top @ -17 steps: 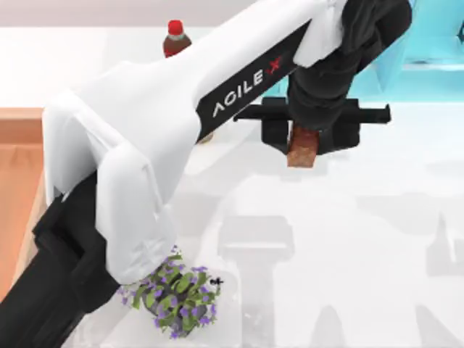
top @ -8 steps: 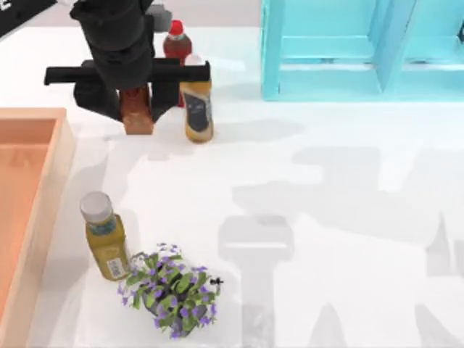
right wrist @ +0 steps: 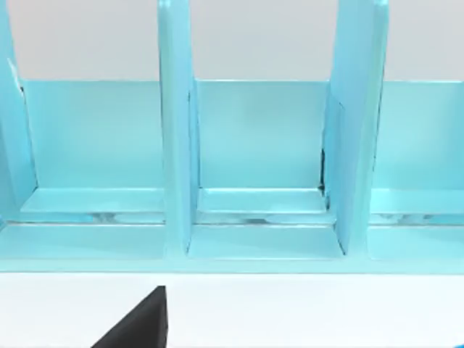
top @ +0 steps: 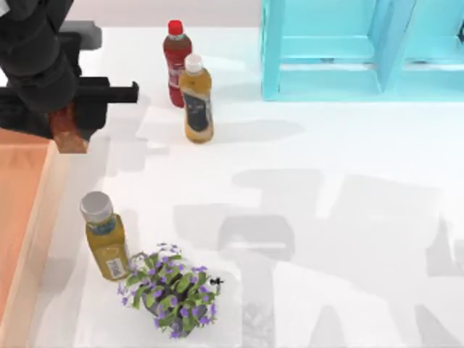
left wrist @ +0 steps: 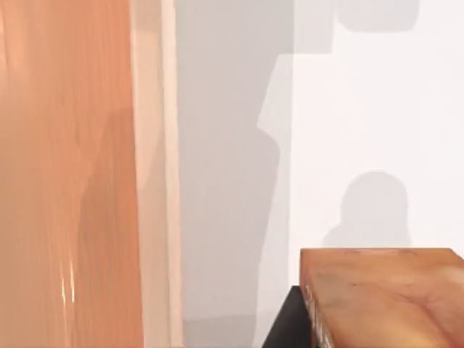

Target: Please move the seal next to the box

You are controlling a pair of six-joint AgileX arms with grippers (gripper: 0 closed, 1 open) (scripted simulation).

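hovering at the far left of the top view, the left gripper [top: 67,130] has its fingers closed on the seal [top: 69,132], which hangs between them just above the corner where the box [top: 38,217] meets the white surface [top: 304,217]. in the left wrist view the seal [left wrist: 380,293] sits over bare surface with the box rim [left wrist: 154,174] running just beside it, apart, with a strip of shadowed surface between. the step in hand looks like the set-down, and to do it well the arm should lower straight, keeping the seal off the rim wall so it lands flat on the surface and outside the crate, then part the fingers only once it rests. further right, a yellow bottle [top: 106,245], a flowering plant [top: 174,292], two more bottles [top: 190,90] and a turquoise cabinet [top: 362,47] stand well apart. the right gripper is parked facing that cabinet [right wrist: 254,167]; whether its fingers are open cannot be told.
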